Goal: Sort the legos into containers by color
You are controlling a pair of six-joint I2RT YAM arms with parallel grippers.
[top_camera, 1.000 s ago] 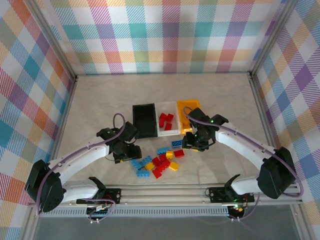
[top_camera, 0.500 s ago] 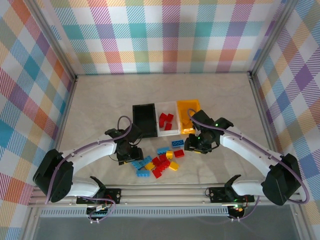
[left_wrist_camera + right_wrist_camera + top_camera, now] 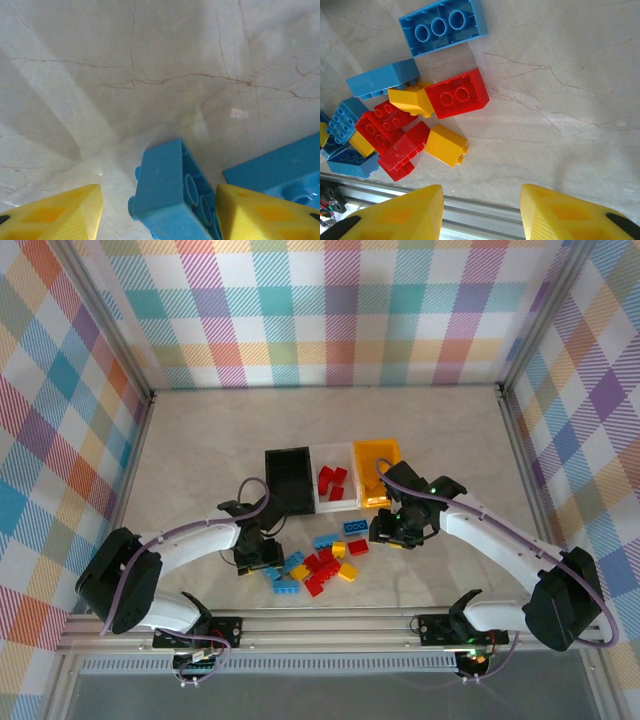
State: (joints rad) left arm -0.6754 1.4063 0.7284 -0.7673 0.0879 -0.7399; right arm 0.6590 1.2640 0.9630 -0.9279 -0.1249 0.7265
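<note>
Low over the table (image 3: 200, 450), near side: left gripper (image 3: 158, 202), arm stretched flat, jaws spread astride a tilted blue brick (image 3: 165, 182); right gripper (image 3: 481, 196), jaws parted, beside red, blue, yellow legos (image 3: 457, 95)

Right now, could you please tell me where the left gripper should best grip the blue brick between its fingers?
Take the blue brick across its middle, from straight above, where the left gripper straddles it. It seems tipped on its side, smooth wall up, so the fingers would meet its studded and hollow faces.
</note>
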